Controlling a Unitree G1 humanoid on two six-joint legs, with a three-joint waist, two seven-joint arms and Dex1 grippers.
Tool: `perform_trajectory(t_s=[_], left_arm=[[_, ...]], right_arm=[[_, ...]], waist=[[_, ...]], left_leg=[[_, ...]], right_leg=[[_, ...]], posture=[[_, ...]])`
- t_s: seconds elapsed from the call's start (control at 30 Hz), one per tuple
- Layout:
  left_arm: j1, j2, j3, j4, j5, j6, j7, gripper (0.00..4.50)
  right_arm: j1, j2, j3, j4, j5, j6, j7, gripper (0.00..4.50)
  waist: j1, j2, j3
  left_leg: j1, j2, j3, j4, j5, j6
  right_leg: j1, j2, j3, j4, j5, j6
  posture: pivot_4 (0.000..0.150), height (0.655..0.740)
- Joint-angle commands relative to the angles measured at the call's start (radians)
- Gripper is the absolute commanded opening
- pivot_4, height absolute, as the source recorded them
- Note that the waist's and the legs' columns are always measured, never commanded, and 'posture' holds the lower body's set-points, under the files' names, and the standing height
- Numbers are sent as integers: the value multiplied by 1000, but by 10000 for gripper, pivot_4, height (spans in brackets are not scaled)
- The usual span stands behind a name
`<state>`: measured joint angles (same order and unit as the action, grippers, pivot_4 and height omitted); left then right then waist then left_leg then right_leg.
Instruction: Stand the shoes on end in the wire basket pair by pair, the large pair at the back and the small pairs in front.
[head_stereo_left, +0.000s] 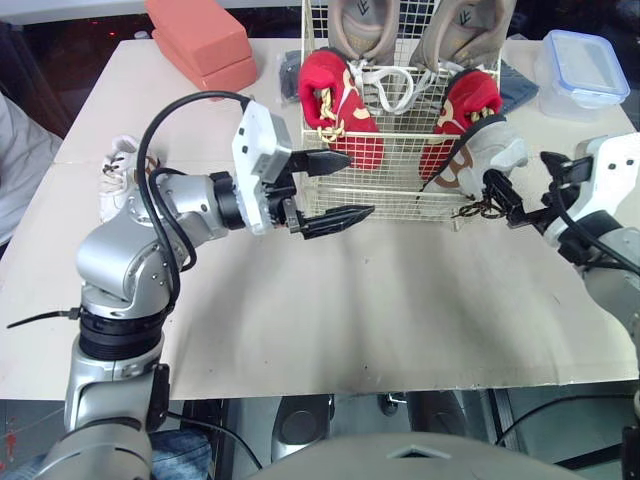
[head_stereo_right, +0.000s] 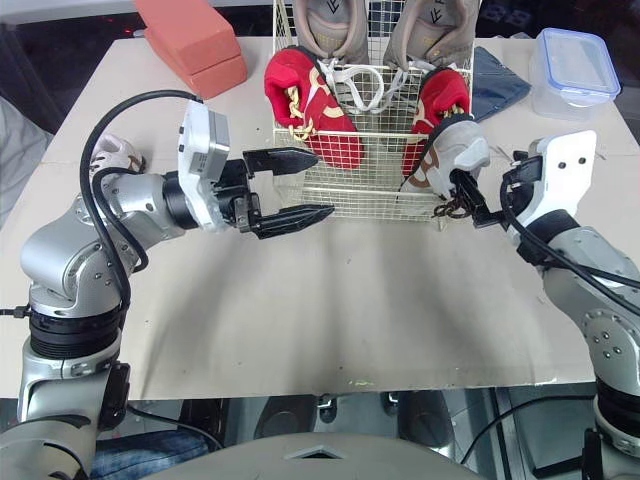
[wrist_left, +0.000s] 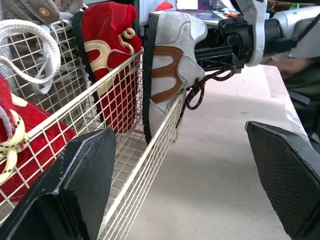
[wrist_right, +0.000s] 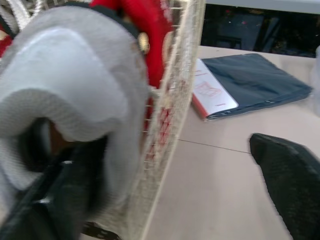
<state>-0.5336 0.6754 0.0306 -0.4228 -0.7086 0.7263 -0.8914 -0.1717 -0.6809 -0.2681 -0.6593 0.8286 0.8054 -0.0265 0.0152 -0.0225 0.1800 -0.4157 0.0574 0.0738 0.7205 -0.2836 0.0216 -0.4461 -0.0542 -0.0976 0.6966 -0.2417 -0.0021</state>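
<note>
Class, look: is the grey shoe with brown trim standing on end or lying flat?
On end: the grey shoe has its black sole running vertically, beside an upright red shoe.

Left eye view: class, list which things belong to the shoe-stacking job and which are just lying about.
Job: white wire basket; large taupe pair of shoes; small red pair of shoes; small grey shoe with brown stripes; white shoe on the table.
Lying about: salmon-pink rectangular blocks; clear lidded plastic box; dark blue flat pouch.

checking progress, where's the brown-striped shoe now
Head views: brown-striped shoe on end at the wire basket's front right corner, beside a red shoe, at the right gripper.
</note>
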Motion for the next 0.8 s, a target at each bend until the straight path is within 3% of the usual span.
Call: perform_trajectory(t_s=[0.03,0.57,0.8], left_arm=[[-7,12,23,-5,2,-31,-12,45000],[28,86,85,141,83,-128,-54,45000],[49,106,184,251,128,-167,-3,45000]], right_arm=[[19,-52,-104,-16,1,2,67,44606],[166,-141,-318,-50,159,-39,457,44606],[152,-63,-193,-160,242,-146,582,44606]], waist=[[1,0,0],[1,0,0],[-1,0,0]], left_leg=[[0,0,0,0,0,0],[0,0,0,0,-2,3],[1,1,0,0,-2,4]], right_leg=[[0,0,0,0,0,0],[0,0,0,0,0,0],[0,1,0,0,0,1]], posture=[[1500,6860],[1500,6860],[1500,6860]])
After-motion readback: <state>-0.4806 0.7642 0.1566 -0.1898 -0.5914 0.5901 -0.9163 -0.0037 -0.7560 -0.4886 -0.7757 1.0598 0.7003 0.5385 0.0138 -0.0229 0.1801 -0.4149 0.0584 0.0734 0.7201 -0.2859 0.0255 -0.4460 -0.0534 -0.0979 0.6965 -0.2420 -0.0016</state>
